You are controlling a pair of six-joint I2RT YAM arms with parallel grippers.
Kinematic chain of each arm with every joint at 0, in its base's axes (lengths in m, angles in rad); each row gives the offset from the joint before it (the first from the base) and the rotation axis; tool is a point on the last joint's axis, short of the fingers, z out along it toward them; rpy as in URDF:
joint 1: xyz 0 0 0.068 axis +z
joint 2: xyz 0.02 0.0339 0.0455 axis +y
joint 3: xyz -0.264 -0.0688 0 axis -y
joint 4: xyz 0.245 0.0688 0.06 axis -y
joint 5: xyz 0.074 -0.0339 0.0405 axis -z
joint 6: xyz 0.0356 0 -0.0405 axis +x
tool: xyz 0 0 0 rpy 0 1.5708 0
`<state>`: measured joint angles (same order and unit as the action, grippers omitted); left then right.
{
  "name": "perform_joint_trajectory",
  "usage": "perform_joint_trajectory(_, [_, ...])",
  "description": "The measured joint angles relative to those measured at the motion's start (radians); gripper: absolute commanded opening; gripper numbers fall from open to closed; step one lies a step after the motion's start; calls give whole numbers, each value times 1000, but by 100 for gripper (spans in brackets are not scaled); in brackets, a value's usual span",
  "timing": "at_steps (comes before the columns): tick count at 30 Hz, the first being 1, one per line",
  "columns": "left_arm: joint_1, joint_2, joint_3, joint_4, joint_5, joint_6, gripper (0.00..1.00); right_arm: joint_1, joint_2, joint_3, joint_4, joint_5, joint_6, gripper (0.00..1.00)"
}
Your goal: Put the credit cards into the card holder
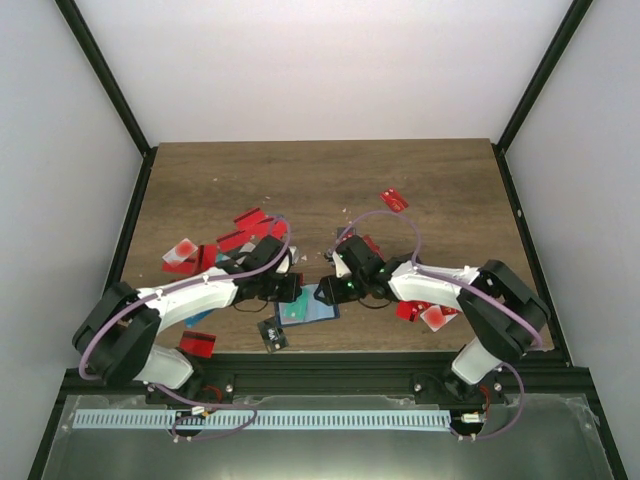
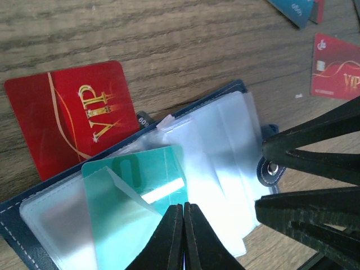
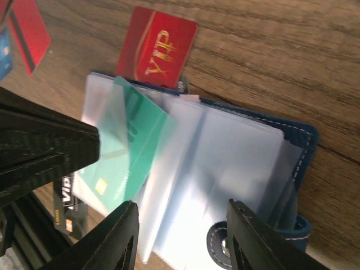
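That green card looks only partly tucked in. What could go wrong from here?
The teal card sits skewed among the clear sleeves, so it may jam. The left gripper and right gripper work close together over the card holder and could bump. It rests partly on a red VIP card, so it may slide.

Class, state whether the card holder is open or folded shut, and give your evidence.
Open. The card holder lies spread flat, its clear sleeves fanned out and its snap tab unfastened.
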<state>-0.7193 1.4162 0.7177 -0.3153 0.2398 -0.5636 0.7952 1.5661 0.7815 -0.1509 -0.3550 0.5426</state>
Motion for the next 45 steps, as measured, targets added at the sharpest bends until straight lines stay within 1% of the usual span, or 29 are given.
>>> perform_joint_trajectory(5, [0, 18, -24, 4, -14, 5, 4, 0, 36, 0, -11, 26, 0, 47])
perform_joint_trajectory(14, [0, 28, -60, 7, -41, 8, 4, 0, 38, 0, -38, 87, 0, 50])
perform_joint_trajectory(19, [-1, 34, -61, 15, -44, 8, 4, 0, 35, -4, -34, 92, 0, 57])
perform_joint_trajectory(24, [-1, 34, -65, 25, -44, 8, 4, 0, 38, -6, -17, 77, 0, 57])
perform_joint_trajectory(28, [0, 36, -68, 34, -44, 7, 4, -5, 53, -14, 33, 27, 0, 56])
perform_joint_trajectory(34, [-1, 46, -72, 64, -41, 7, 4, -13, 61, -45, 117, -97, 3, 55])
perform_joint_trajectory(39, [-1, 49, -73, 75, -36, 7, 4, -12, 61, -50, 143, -177, 14, 53])
perform_joint_trajectory(45, [-1, 50, -73, 76, -36, 7, 4, -12, 61, -48, 146, -221, 19, 52])
